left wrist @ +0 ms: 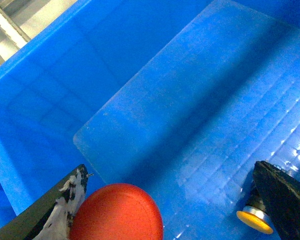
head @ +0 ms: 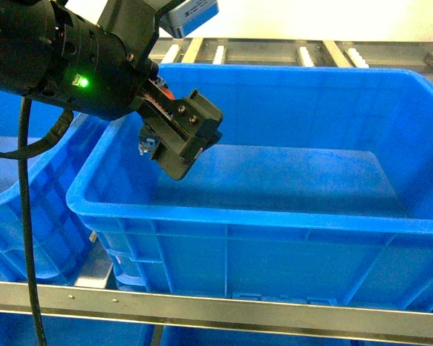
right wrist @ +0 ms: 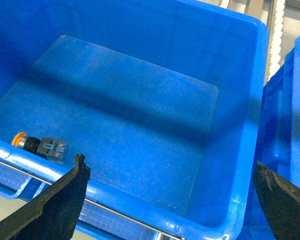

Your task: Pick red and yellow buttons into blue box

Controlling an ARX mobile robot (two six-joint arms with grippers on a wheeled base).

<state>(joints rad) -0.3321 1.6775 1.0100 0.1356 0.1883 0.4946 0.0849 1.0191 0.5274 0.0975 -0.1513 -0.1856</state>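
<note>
The blue box (head: 202, 216) fills the head view, and my left gripper (head: 175, 153) hangs over its left end. In the left wrist view the left gripper (left wrist: 170, 167) is open with its jaws far apart. The red button (left wrist: 117, 212) rests against the left finger (left wrist: 65, 205), well clear of the right finger. The yellow button (left wrist: 255, 220) lies on the box floor (left wrist: 190, 115) beside the right finger (left wrist: 285, 200). The right wrist view shows the yellow button (right wrist: 37, 145) lying on its side inside the blue box (right wrist: 250, 75). My right gripper (right wrist: 170, 165) stands open above the box's near rim, holding nothing.
Another blue crate (head: 14, 180) stands close on the left, and one more (right wrist: 296, 125) sits beside the box's right wall. A metal rail (head: 202, 306) runs across the front. Conveyor rollers (head: 274, 50) lie behind the box.
</note>
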